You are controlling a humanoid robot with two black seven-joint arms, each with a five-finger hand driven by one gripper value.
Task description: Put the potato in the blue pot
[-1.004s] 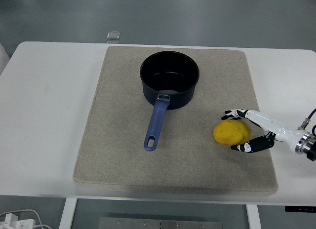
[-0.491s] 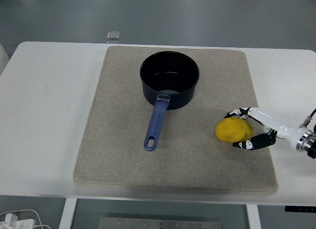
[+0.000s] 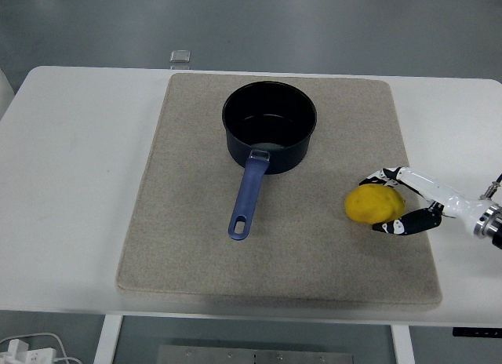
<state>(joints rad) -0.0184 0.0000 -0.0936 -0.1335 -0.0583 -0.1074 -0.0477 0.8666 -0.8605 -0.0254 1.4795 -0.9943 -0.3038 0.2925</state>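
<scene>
A yellow potato (image 3: 373, 205) is at the right side of the beige mat (image 3: 188, 223). My right hand (image 3: 390, 201) comes in from the right edge and curls around the potato, with fingers above it and the thumb below it. The blue pot (image 3: 270, 127) stands upright at the mat's far middle, with nothing inside, and its blue handle (image 3: 248, 194) points toward the near edge. The left arm does not show.
The mat covers most of the white table (image 3: 70, 183). A small grey square object (image 3: 181, 57) lies at the table's far edge, beyond the mat. White cables (image 3: 31, 350) show on the floor at the bottom left.
The potato has shifted slightly right and away from me together with my right hand, whose fingers have closed in around it.
</scene>
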